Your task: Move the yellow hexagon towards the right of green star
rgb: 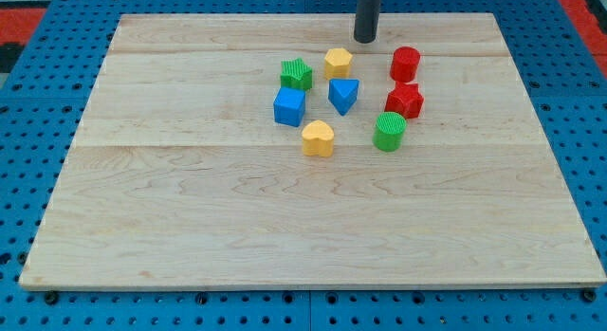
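Note:
The yellow hexagon [338, 62] lies on the wooden board [190, 217], just to the right of the green star [296, 74] with a small gap between them. My tip [366, 39] stands near the board's top edge, a little above and to the right of the yellow hexagon, not touching it.
A blue cube [289, 106] sits below the green star. A blue triangular block [343, 95] lies below the hexagon. A yellow heart [318, 138], a green cylinder [389, 132], a red star-like block [405, 101] and a red cylinder [405, 63] stand close by.

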